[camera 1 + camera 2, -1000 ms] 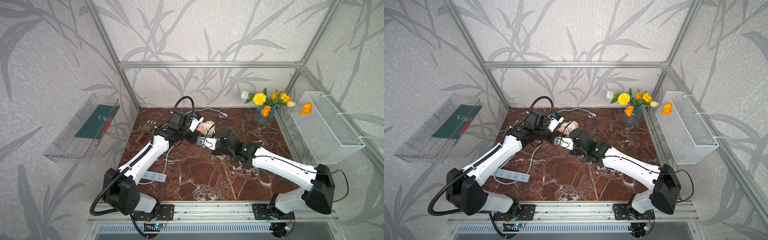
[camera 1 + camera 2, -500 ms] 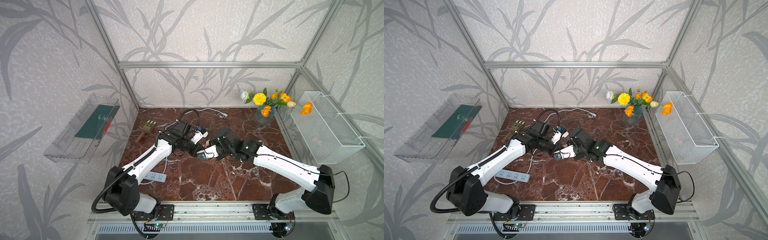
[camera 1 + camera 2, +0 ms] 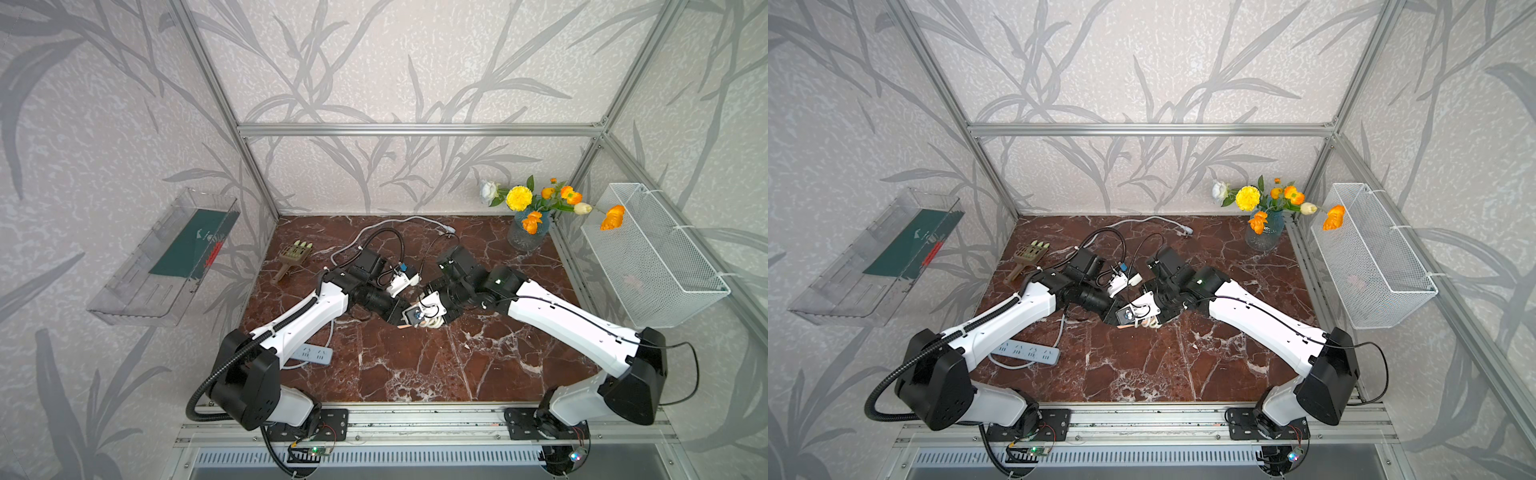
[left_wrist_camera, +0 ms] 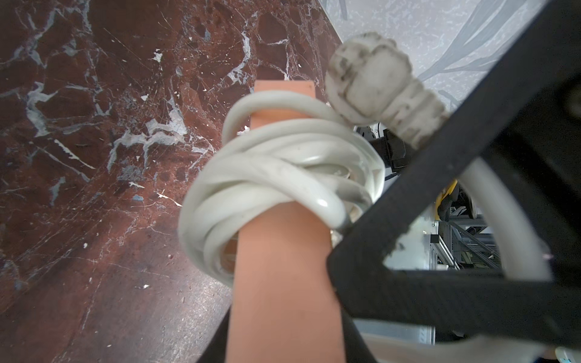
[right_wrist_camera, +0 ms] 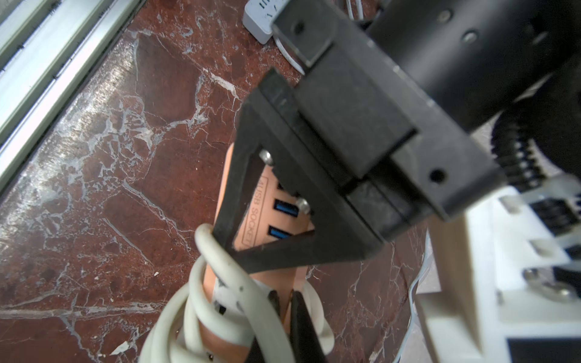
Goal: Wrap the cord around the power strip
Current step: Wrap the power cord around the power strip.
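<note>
Containers first: on my screen the clear tray (image 3: pixel 124 286), fixed to the wall on the left arm's side, holds one flat green item (image 3: pixel 189 245) with a red edge. The wire basket (image 3: pixel 669 270) on the opposite wall has something faint and pinkish low inside that I can't identify. The glass vase (image 3: pixel 527 237) in the back corner holds yellow, orange and white flowers (image 3: pixel 540 199), and one orange bloom reaches just beside the basket's near end.

Mid-table (image 3: pixel 415 374), the orange power strip (image 4: pixel 283 283) sits between both arms. The left gripper (image 3: pixel 399 316) has its jaws clamped on the strip near its USB sockets. The white cord (image 4: pixel 267 176) is coiled several times around the strip's middle, and its plug (image 4: pixel 367 85) sticks out free beside the coils. The right gripper (image 5: pixel 284 298) has its jaws pressed together on a strand at those coils. A second, pale power strip (image 3: pixel 1025 351) lies flat beside the left arm.
</note>
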Robot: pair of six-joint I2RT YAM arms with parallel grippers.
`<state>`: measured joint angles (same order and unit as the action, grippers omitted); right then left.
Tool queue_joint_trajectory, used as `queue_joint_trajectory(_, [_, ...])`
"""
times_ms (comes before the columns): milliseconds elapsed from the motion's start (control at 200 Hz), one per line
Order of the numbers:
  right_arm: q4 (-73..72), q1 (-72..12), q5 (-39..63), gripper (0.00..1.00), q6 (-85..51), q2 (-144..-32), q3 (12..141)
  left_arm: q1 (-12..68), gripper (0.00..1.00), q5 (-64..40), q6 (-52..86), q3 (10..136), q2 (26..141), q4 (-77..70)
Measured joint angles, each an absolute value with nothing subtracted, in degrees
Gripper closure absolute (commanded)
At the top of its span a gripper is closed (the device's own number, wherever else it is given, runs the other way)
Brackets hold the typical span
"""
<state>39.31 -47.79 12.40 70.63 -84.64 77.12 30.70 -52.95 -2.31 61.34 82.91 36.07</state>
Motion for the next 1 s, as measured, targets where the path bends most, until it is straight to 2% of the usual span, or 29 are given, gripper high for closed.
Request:
queue_joint_trajectory(385, [30.7, -47.0, 5.9, 1.00, 79.1, -84.9, 73.5, 32.1, 1.00, -56.9, -3.4, 65.7, 89.4, 37.4])
queue_joint_trajectory(630, [29.7, -44.3, 12.7, 0.82, 72.0, -87.9, 74.5, 30.9, 1.00, -57.3, -0.3, 63.9, 88.8, 36.1])
queue_joint_trajectory(1005, [30.8, -33.3, 24.4, 0.71, 57.6, -91.0, 78.5, 25.8, 1.00, -66.7, 2.5, 61.8, 87.0, 29.5])
